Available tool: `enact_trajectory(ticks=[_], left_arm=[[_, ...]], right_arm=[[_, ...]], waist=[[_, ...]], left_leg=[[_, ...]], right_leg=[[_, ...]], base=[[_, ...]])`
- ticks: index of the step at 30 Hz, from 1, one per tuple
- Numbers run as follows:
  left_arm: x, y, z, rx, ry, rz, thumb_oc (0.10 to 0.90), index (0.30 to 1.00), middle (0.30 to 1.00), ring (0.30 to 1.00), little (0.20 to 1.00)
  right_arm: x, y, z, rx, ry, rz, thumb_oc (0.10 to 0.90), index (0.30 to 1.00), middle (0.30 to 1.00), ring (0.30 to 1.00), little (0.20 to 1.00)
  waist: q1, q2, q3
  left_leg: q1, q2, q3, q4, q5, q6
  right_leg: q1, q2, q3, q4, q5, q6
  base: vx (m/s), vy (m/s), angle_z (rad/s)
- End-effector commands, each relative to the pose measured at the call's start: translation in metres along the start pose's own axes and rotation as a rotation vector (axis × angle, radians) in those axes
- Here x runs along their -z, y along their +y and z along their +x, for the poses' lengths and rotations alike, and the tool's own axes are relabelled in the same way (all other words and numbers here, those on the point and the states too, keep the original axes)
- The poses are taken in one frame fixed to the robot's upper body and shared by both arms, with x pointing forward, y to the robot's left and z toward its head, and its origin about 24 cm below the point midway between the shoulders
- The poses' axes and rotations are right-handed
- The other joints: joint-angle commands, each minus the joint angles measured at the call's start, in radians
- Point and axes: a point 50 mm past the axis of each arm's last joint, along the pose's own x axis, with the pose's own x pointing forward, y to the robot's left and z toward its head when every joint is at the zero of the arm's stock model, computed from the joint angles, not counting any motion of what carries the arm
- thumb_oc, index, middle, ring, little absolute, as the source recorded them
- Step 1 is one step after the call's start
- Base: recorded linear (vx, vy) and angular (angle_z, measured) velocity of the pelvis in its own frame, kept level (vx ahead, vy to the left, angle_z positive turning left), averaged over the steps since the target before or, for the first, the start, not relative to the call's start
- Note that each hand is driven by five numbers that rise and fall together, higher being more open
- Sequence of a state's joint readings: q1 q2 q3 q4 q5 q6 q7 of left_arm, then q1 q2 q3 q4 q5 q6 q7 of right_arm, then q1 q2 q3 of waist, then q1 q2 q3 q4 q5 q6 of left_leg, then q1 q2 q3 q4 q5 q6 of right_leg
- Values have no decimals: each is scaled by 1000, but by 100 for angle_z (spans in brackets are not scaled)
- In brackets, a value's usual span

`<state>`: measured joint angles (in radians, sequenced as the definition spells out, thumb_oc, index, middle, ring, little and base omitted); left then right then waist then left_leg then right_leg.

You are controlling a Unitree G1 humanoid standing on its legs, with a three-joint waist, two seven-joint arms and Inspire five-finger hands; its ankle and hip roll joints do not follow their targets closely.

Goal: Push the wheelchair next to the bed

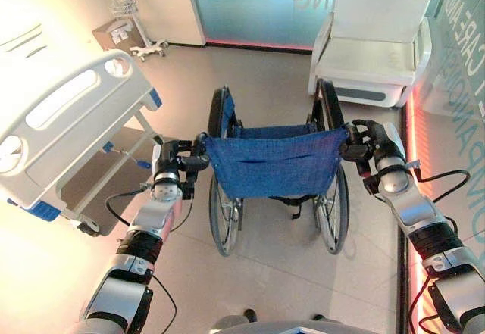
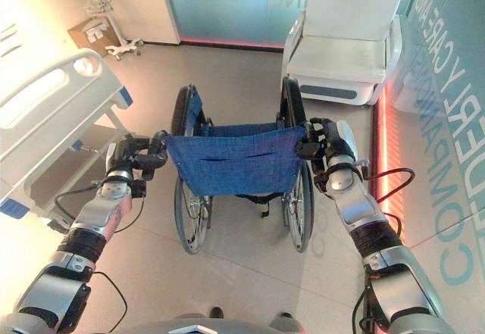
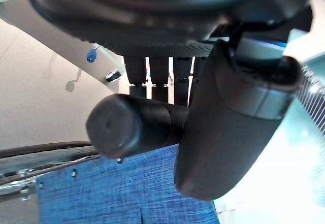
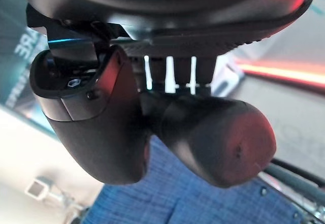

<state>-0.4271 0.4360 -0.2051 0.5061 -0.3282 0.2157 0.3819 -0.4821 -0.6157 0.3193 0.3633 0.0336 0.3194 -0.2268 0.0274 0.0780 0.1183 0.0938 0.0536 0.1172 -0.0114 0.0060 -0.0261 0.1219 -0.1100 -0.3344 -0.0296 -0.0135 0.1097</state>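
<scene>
Your left hand [image 1: 176, 166] and right hand [image 1: 364, 142] are clamped on the wheelchair [image 1: 274, 166] grips; the bed [image 1: 57, 126] lies ahead-left, so swing the chair leftward.

Hospital room, bed [image 1: 53, 129], wheelchair [image 1: 274, 163], IV stand [image 1: 132, 16]

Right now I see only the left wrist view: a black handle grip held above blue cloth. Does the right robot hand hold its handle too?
Observer: Yes. The right robot hand is curled round the right push handle of the wheelchair.
Operator: Where is the bed?
Observer: The bed stands at the robot's left, apart from the wheelchair.
Operator: What is ahead?
Observer: A white chair, ahead on the right.
</scene>
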Motion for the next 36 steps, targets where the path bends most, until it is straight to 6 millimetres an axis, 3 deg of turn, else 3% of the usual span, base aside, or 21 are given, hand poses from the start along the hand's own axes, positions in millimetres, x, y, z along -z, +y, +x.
enact_trajectory(ticks=[1,7,11,15,16,18,20,21,22,25,27,29,30,33,36], left_arm=[[56,-6,-20,91,100,236,400,300,300,300,300],[37,-3,-12,119,68,300,400,300,300,300,300],[20,4,-3,138,56,352,400,300,300,300,300],[8,9,3,145,46,378,400,300,300,300,300],[1,10,6,153,34,391,400,300,300,300,300],[-3,12,7,156,21,401,400,300,300,300,300],[-4,11,8,162,10,405,400,300,300,300,300],[-4,11,8,162,9,404,400,300,300,300,300],[-7,11,9,163,8,396,400,300,300,300,300],[-15,8,15,161,-1,363,400,300,300,300,300],[-18,8,17,159,-3,352,400,300,300,300,300],[-21,10,18,160,-8,341,400,300,300,300,300],[-17,9,16,159,6,323,400,300,300,300,300],[-9,9,12,164,33,324,400,300,300,300,300],[2,6,7,160,56,306,400,300,300,300,300]], right_arm=[[4,25,-6,-77,-28,-58,400,300,300,300,300],[-2,19,2,-84,-9,-110,400,300,300,300,300],[-11,9,11,-79,13,-169,400,300,300,300,300],[-16,-2,17,-73,31,-193,400,300,300,300,300],[-17,-9,18,-70,37,-203,400,300,300,300,300],[-17,-15,18,-64,42,-211,400,300,300,300,300],[-13,-17,17,-68,49,-214,400,300,300,300,300],[-13,-17,17,-69,50,-213,400,300,300,300,300],[-14,-18,17,-70,49,-212,400,300,300,300,300],[-16,-21,20,-81,59,-186,400,300,300,300,300],[-16,-23,21,-84,61,-178,400,300,300,300,300],[-17,-28,24,-83,61,-166,400,300,300,300,300],[-15,-28,24,-92,67,-139,400,300,300,300,300],[-13,-23,21,-109,65,-121,400,300,300,300,300],[-8,-23,19,-115,54,-120,400,300,300,300,300]], waist=[[29,-60,77],[33,-61,76],[42,-59,82],[46,-52,82],[42,-49,86],[37,-51,94],[14,-64,113],[11,-64,115],[-4,-79,121],[-38,-97,125],[-41,-104,118],[-44,-111,108],[-44,-110,96],[-43,-120,85],[-46,-118,67]], left_leg=[[-25,-54,39,88,-84,23],[-15,-65,56,108,-103,39],[-10,-77,70,135,-125,64],[-10,-96,72,130,-131,95],[-12,-107,71,128,-130,108],[-9,-115,67,132,-137,112],[15,-123,48,137,-157,104],[18,-123,45,138,-159,103],[35,-137,31,142,-177,92],[53,-145,-15,162,-229,82],[52,-136,-10,184,-248,78],[54,-111,3,218,-269,71],[60,-76,14,247,-281,58],[72,-36,14,296,-300,36],[79,22,4,382,-200,-6]], right_leg=[[-50,-43,15,151,-59,-13],[-48,-75,10,170,-52,7],[-62,-114,3,256,-64,27],[-112,-132,24,436,-59,29],[-174,-154,40,589,-13,26],[-217,-165,54,655,29,26],[-273,-162,96,555,109,32],[-273,-160,98,542,115,33],[-294,-165,103,415,167,44],[-297,-171,153,138,198,62],[-286,-174,150,123,203,68],[-283,-162,137,136,172,68],[-285,-141,118,183,113,57],[-288,-118,103,231,75,36],[-260,-64,76,214,45,-16]], base=[[83,72,1],[84,95,0],[101,162,-3],[86,183,-3],[124,182,0],[166,106,8],[214,-68,4],[272,-161,0],[316,-207,-1],[389,-297,7],[324,-322,42],[301,-407,34],[224,-303,22],[327,-396,52],[305,-350,25]])
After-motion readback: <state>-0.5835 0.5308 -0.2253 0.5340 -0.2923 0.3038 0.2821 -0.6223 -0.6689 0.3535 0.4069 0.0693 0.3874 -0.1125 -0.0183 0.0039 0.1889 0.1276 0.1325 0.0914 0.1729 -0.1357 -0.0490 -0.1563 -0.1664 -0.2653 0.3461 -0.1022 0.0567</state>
